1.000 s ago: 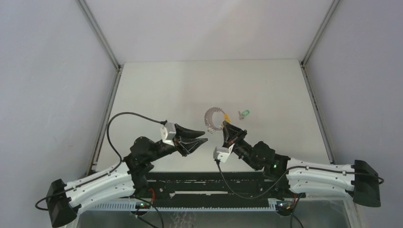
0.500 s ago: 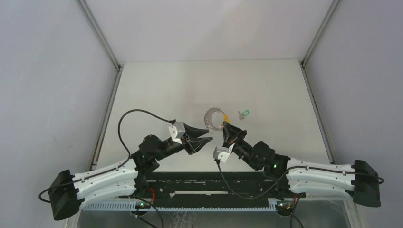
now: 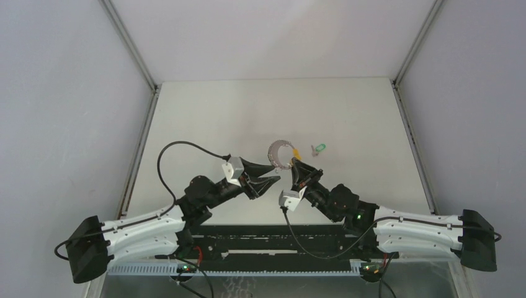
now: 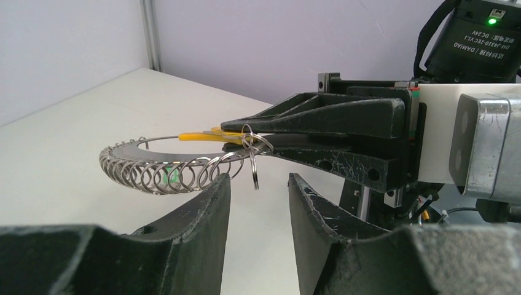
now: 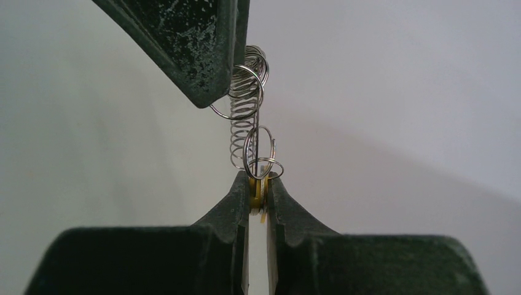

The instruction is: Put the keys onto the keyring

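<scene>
Fingers [image 4: 190,239] of the left gripper [image 4: 258,184] stand apart with nothing clamped between them. In the left wrist view their tips sit just beneath the end of the keyring [image 4: 161,175]. Seen from above, this gripper is close against the keyring's near-left edge. The right wrist view shows one of its fingers overlapping the top of the coiled rim, though whether it touches the wire cannot be told. The keyring is a thin grey loop with a spring-like coil wound along its rim, held roughly level over the pale table [image 3: 217,118]; it does not rest on the surface. At the keyring's right end a few small split rings [image 4: 255,147] bunch together, one dangling down. Directly right of them the right gripper [image 5: 258,184] is closed tight on the yellow key [image 5: 255,198]. The key's plastic shows as a sliver between the pads, and the small rings sit just at the fingertips. Farther right of the keyring, apart from both grippers, the green key [image 3: 320,148] lies flat on the table.
</scene>
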Tool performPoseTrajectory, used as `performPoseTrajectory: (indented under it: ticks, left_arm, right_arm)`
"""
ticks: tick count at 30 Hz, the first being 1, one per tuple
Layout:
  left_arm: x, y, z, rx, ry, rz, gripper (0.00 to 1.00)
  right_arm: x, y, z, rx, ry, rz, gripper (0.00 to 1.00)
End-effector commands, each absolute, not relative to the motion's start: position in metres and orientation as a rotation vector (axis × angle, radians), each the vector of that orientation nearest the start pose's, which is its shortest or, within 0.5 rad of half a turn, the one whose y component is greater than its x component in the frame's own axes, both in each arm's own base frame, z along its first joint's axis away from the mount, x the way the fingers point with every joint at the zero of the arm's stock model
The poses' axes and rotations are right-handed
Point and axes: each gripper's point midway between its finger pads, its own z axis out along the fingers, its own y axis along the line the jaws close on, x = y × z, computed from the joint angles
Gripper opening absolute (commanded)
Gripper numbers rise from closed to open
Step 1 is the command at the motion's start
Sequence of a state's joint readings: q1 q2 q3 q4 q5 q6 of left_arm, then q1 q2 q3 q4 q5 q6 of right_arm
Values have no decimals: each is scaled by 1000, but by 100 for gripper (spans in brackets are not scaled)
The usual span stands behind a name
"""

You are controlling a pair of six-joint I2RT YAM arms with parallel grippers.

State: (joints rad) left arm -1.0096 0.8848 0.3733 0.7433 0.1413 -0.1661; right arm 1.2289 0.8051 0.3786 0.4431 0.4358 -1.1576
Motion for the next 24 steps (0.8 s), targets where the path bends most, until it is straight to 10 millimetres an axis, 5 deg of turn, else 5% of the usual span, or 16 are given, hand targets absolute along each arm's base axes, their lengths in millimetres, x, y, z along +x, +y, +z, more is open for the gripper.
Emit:
performPoseTrajectory:
  ticks: [1, 7, 14, 24]
  left_arm:
    - [160, -310, 310, 633, 1128, -1097, 44]
    - [160, -315, 311, 639, 1137, -1112, 35]
    - [158, -312, 302, 657, 1194, -1105, 1]
    - [148, -302, 298, 682, 1340, -1125, 0]
  right_arm:
    - [202, 251, 268, -1213, 876, -226, 0]
    - [199, 253, 265, -1224, 883, -193, 0]
    - [195, 254, 260, -1254, 933, -85, 0]
    - [190, 259, 250, -1298, 1067, 208, 0]
